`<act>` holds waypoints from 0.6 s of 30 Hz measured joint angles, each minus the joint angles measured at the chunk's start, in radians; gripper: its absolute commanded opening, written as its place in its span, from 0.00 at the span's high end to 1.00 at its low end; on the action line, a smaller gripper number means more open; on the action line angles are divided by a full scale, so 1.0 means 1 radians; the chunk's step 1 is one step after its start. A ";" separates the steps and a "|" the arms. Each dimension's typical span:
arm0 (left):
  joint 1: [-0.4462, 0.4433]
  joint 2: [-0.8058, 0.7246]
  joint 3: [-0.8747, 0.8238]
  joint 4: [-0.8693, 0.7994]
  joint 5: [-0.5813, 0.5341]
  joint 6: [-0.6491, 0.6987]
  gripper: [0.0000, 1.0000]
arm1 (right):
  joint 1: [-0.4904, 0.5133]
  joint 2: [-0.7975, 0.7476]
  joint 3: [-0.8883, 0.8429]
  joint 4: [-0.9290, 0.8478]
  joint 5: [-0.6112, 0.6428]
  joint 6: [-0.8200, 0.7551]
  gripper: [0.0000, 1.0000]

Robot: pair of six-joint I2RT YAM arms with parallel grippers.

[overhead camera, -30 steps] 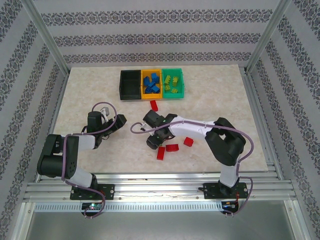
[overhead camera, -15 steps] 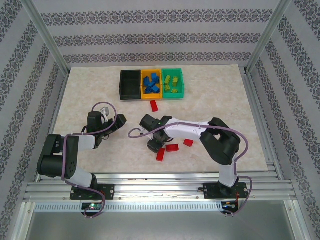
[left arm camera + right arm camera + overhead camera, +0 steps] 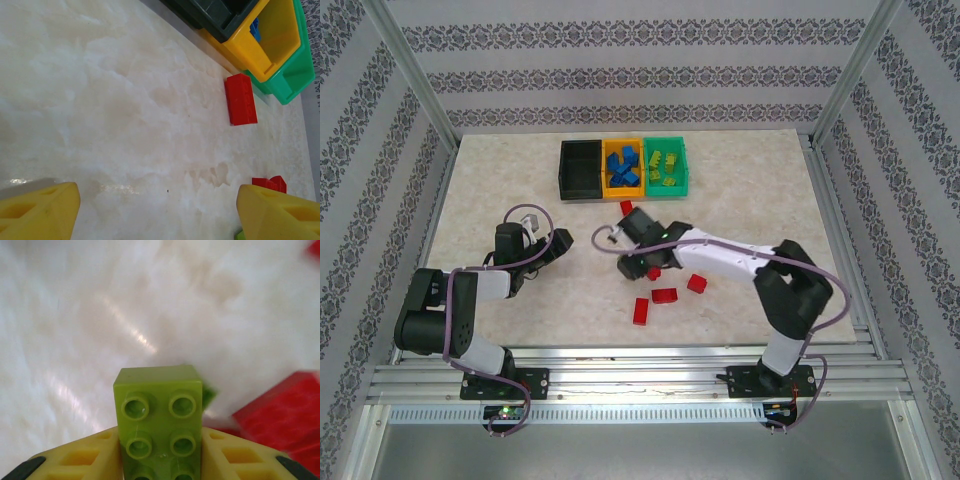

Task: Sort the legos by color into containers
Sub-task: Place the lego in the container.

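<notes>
The right tool (image 3: 160,455) has squeezed shut on a lime green lego (image 3: 159,405) and carried it away from the red legos (image 3: 665,296) low on the worktop (image 3: 500,180), closer to the green bin (image 3: 686,165). I think this lego goes in there next. The left tool (image 3: 159,212) hangs wide open, holding nothing

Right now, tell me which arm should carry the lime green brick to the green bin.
Right. Its end effector is shut on the lime green brick, with the green bin close ahead. The left end effector is open and empty, farther from that bin.
</notes>
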 measured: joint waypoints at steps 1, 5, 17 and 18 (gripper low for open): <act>0.000 0.000 0.000 0.000 0.000 0.000 0.18 | -0.030 -0.018 0.000 0.038 -0.001 0.017 0.60; 0.000 0.000 0.000 0.000 0.000 0.000 0.18 | -0.146 -0.038 0.003 0.164 -0.002 0.093 0.60; 0.000 0.000 0.000 0.000 0.000 0.000 0.18 | -0.423 0.194 0.301 0.312 0.021 0.241 0.54; 0.000 0.000 0.000 0.000 0.000 0.000 0.18 | -0.439 0.225 0.354 0.304 0.019 0.248 0.49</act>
